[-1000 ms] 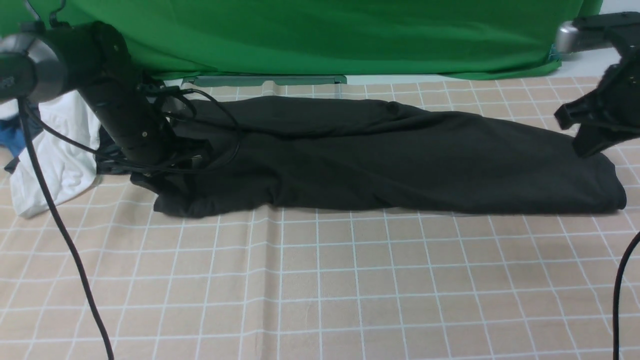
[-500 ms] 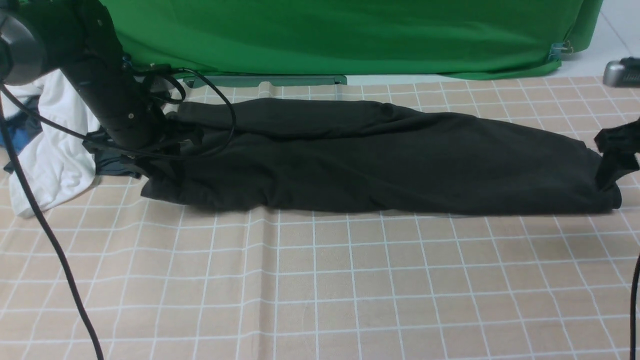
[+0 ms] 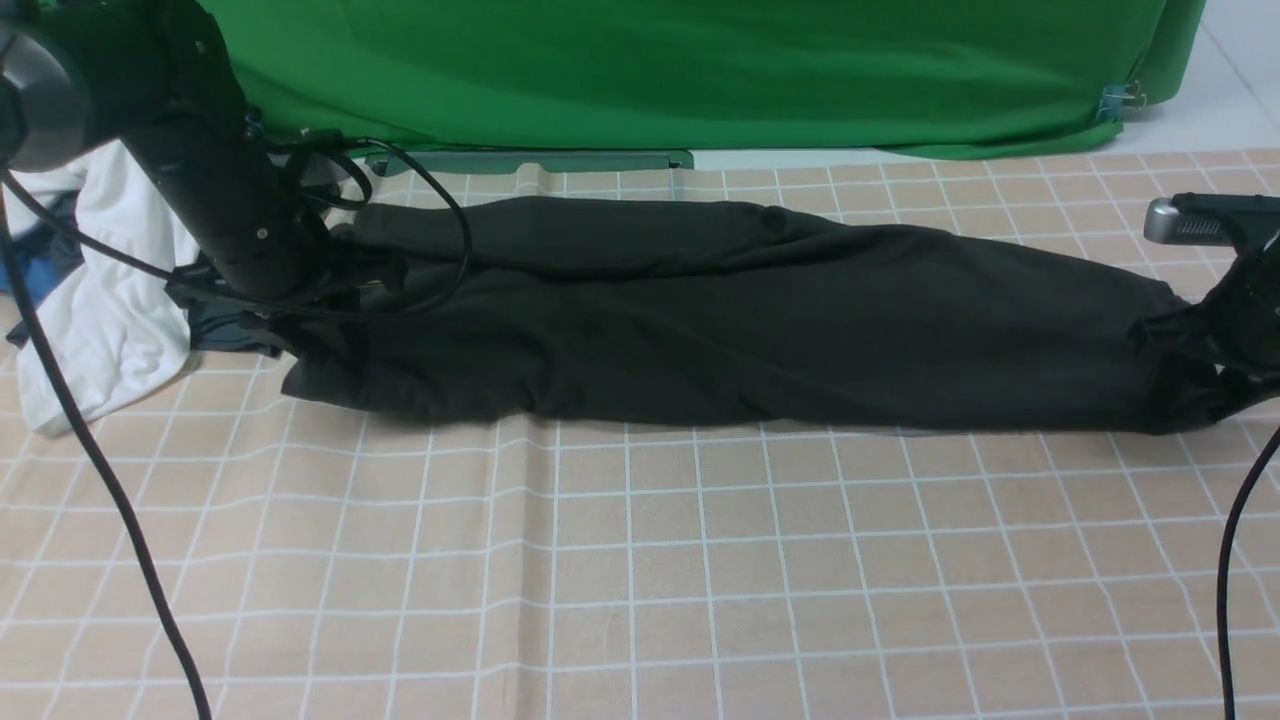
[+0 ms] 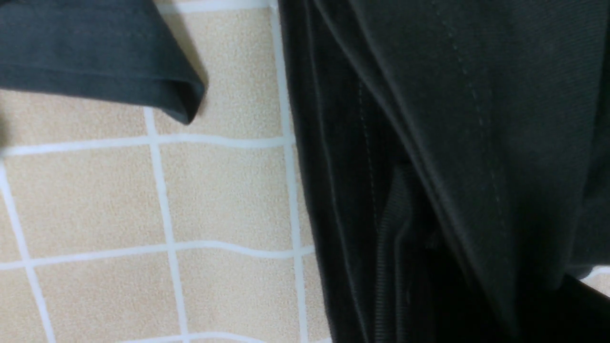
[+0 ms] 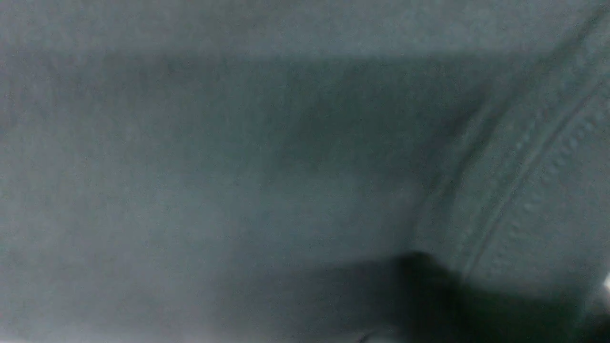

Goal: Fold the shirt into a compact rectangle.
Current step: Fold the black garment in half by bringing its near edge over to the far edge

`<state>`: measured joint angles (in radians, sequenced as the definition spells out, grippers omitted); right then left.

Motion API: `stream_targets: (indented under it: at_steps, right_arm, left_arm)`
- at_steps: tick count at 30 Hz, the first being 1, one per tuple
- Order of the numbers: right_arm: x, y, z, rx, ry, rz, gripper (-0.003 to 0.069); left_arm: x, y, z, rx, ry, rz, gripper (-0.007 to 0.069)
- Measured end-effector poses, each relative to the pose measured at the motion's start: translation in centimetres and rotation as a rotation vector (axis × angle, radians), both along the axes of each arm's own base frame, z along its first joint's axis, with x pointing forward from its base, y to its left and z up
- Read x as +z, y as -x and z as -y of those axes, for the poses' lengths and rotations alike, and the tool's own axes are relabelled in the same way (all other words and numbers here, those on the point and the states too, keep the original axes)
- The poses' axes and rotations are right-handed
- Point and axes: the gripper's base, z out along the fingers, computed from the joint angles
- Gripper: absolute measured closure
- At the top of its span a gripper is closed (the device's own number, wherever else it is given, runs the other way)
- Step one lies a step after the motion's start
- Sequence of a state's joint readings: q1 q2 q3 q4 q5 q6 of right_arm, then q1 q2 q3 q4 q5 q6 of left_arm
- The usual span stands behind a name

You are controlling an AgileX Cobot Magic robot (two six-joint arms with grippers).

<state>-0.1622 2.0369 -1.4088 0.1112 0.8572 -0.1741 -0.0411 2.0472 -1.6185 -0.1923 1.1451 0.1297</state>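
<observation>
The black shirt is lying as a long band just before the green backdrop. The left gripper and right gripper are sitting at its two ends; the left is closed on the cloth, the right is about half open and closing. We are favouring a level, taut lift.

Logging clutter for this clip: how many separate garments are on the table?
3: the black shirt stretched across the middle, a white garment at the far left, a dark grey garment between them. A blue scrap behind may be a fourth.
</observation>
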Motion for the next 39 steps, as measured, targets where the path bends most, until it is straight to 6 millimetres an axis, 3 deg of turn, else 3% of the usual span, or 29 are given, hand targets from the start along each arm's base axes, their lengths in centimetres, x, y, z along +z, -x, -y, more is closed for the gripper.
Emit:
stream_targets:
  at_steps: [1, 3, 6, 8, 9, 12, 13, 16, 21, 25, 31, 33, 39]
  right_arm:
    - [0.2, 0.1, 0.0, 0.012, 0.001, 0.001, 0.0528]
    - [1.1, 0.4, -0.1, 0.024, 0.004, 0.005, 0.0575]
    - [3.8, 1.4, -0.3, 0.037, 0.003, 0.004, 0.0577]
    - [6.6, 2.9, -0.6, 0.053, 0.000, 0.002, 0.0577]
    - [7.7, 3.8, -0.8, 0.059, -0.004, -0.012, 0.0577]
    - [9.4, 6.0, -1.1, 0.066, -0.005, -0.026, 0.0577]
    - [9.7, 7.5, -1.4, 0.065, -0.006, -0.036, 0.0577]
    - [9.5, 10.0, -1.7, 0.061, -0.010, -0.062, 0.0577]
    - [7.0, 16.8, -2.8, 0.046, -0.028, -0.159, 0.0572]
    - [5.8, 19.7, -3.3, 0.039, -0.020, -0.141, 0.0547]
    - [5.0, 20.8, -3.4, 0.034, -0.007, -0.103, 0.0418]
    - [4.9, 20.8, -3.3, 0.024, -0.002, -0.100, 0.0354]
    - [5.2, 20.6, -3.3, 0.008, 0.000, -0.088, 0.0320]
  left_arm:
    - [0.2, 0.1, 0.0, -0.001, 0.000, -0.001, 0.0510]
    - [0.8, 0.4, -0.1, -0.005, -0.004, 0.002, 0.0510]
    - [3.2, 1.2, -0.4, -0.013, -0.034, 0.037, 0.0510]
    - [5.3, 2.3, -0.7, -0.003, -0.060, 0.079, 0.0510]
    - [6.5, 3.3, -0.8, 0.003, -0.068, 0.099, 0.0510]
    - [7.4, 5.8, -1.0, 0.015, -0.075, 0.092, 0.0510]
    - [7.5, 7.9, -1.1, 0.028, -0.077, 0.069, 0.0510]
    - [6.9, 11.0, -1.2, 0.048, -0.078, 0.020, 0.0510]
    - [4.4, 19.6, -1.6, 0.068, -0.091, -0.104, 0.0510]
    - [3.6, 22.9, -1.8, 0.062, -0.095, -0.086, 0.0510]
    - [4.0, 24.1, -2.2, 0.052, -0.124, 0.021, 0.0489]
    - [4.0, 24.4, -2.5, 0.038, -0.162, 0.014, 0.0409]
    - [4.9, 24.1, -3.0, 0.028, -0.219, 0.027, 0.0167]
